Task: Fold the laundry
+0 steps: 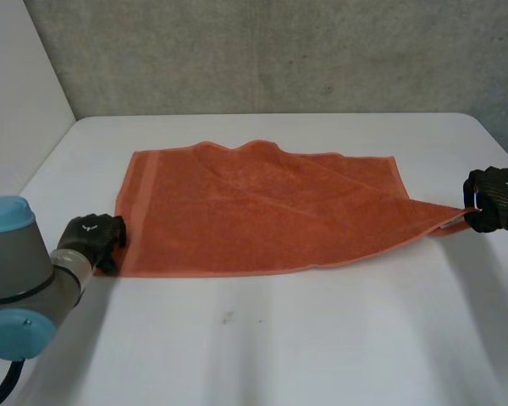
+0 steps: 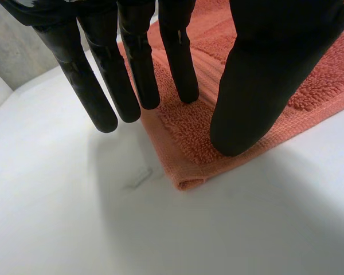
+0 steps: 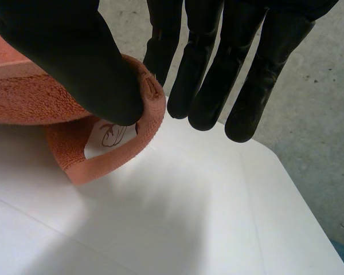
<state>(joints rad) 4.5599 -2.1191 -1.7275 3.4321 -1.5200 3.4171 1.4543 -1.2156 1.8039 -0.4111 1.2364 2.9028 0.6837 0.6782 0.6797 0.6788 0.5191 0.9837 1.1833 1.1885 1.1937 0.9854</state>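
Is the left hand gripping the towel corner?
No: the left hand has straight fingers, and the towel corner lies flat on the table.

right hand (image 1: 494, 198) cut off at edge, towel (image 3: 23, 98) label (image 3: 110, 134) illegible

We see a towel (image 1: 254, 211) of plain rust orange, even in its pile, with a flatter woven band (image 1: 142, 211) of the same orange along its short edge. At the towel's corner by the right hand (image 1: 494, 199), a small white label (image 3: 109, 136) carries a dark scribbled mark. That hand and the left hand (image 1: 93, 239) are black, each with a small white emblem on its back. The table (image 1: 279, 338) under the towel is plain white, and the wall (image 1: 279, 51) beyond the towel is mottled grey. The left arm (image 1: 21, 271) is grey with light-blue caps.
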